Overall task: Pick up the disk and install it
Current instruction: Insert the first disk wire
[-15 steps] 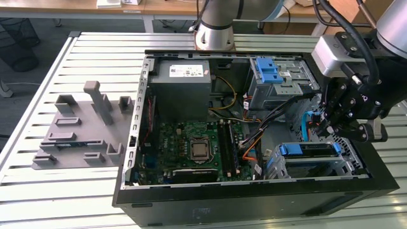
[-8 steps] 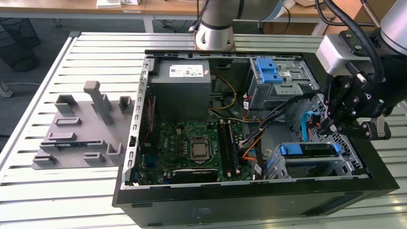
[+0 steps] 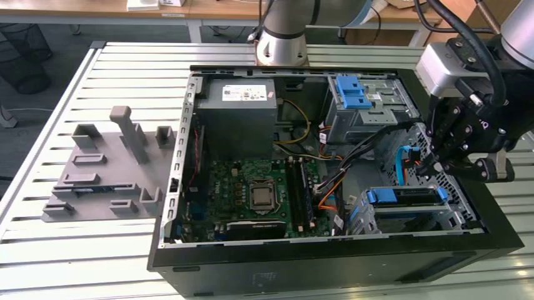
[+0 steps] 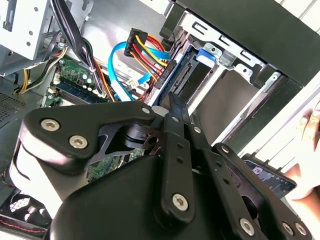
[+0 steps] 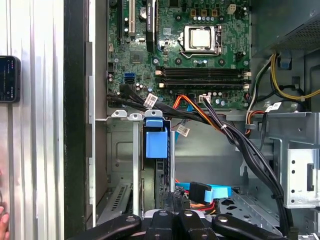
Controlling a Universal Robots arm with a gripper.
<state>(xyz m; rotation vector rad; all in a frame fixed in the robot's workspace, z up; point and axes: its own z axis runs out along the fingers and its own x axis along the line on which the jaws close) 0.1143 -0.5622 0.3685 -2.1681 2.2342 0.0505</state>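
Disk (image 3: 406, 197): sitting in the chassis bay (image 5: 125, 150), blue frame uppermost, just beyond the fingertips. Gripper (image 3: 429, 169): hanging closed and empty, touching nothing. Hazard: blue data cable (image 5: 210, 191) is lying beside the fingers, likely snagging or unplugging if the gripper is swinging sideways.

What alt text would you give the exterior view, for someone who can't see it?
A robot arm's hand hovers over the exterior view's right side of an open computer case lying on a slatted metal table. Below it, a blue-framed disk sits in a drive bay. A grey plastic fixture lies beside the case.
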